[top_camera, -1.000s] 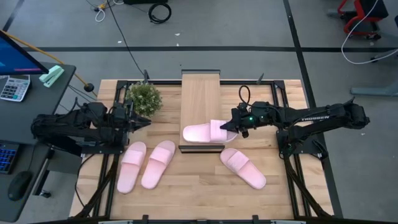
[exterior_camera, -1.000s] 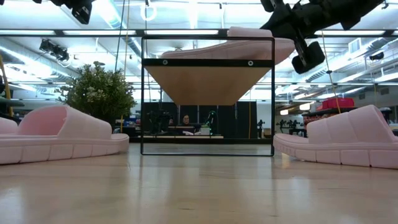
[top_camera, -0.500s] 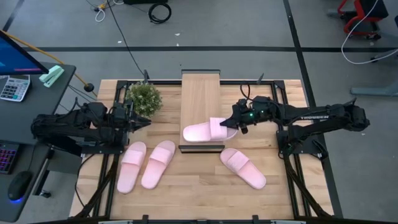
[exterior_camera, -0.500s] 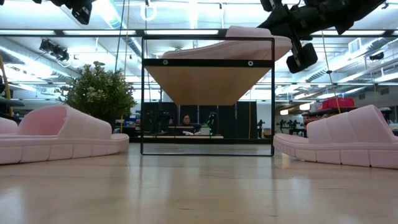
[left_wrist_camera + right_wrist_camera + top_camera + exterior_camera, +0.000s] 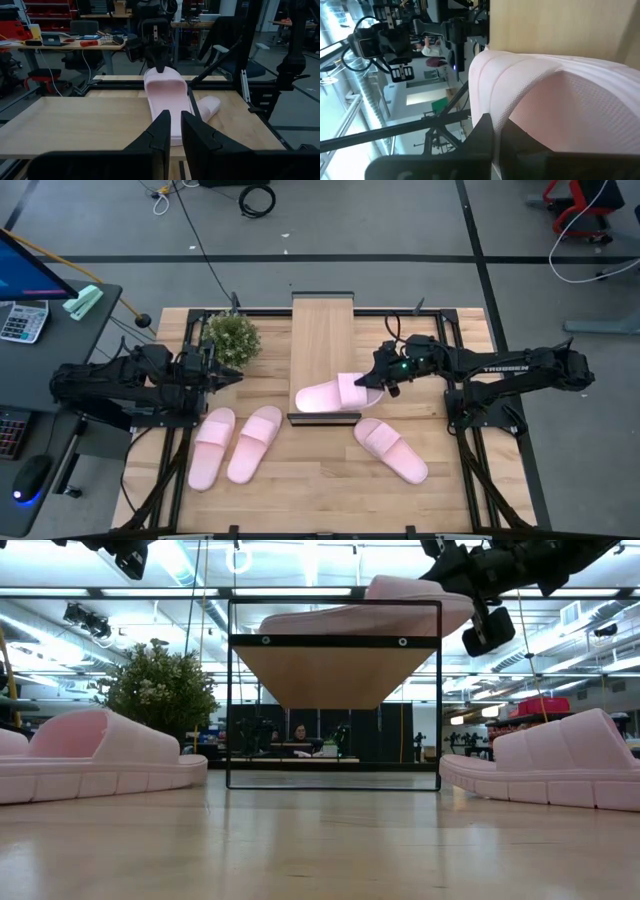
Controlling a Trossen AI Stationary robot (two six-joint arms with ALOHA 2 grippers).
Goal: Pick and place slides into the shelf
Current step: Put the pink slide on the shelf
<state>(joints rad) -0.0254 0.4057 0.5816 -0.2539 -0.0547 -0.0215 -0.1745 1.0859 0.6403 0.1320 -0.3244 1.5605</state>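
One pink slide (image 5: pixel 320 394) lies crosswise on the near end of the wood-topped shelf (image 5: pixel 322 340). Its strap end sticks out past the shelf's right edge. My right gripper (image 5: pixel 372 383) is shut on that strap, reaching in from the table's right. Three more slides rest sole-down on the table: two side by side at the near left (image 5: pixel 212 447) (image 5: pixel 254 443) and one at the near right (image 5: pixel 390 449). My left gripper (image 5: pixel 238 375) waits left of the shelf, beside the plant. Its fingers are nearly together with nothing between them (image 5: pixel 175 120). My right gripper pinches the slide's wide strap (image 5: pixel 515 110) between its two fingers at the strap's right-hand edge. It comes from the table's right, slanting slightly down. The slide's heel part (image 5: pixel 290 625) lies on the shelf top, and the strap end (image 5: pixel 440 605) sits a little higher.
A small potted plant (image 5: pixel 232 337) stands on the table left of the shelf's far half. The shelf's black frame (image 5: pixel 232 690) leaves an open space under its top. Bare table runs along the near edge in front of the slides.
My right gripper has hardly moved with the slide's strap end. The slide's heel part stays on the shelf top.
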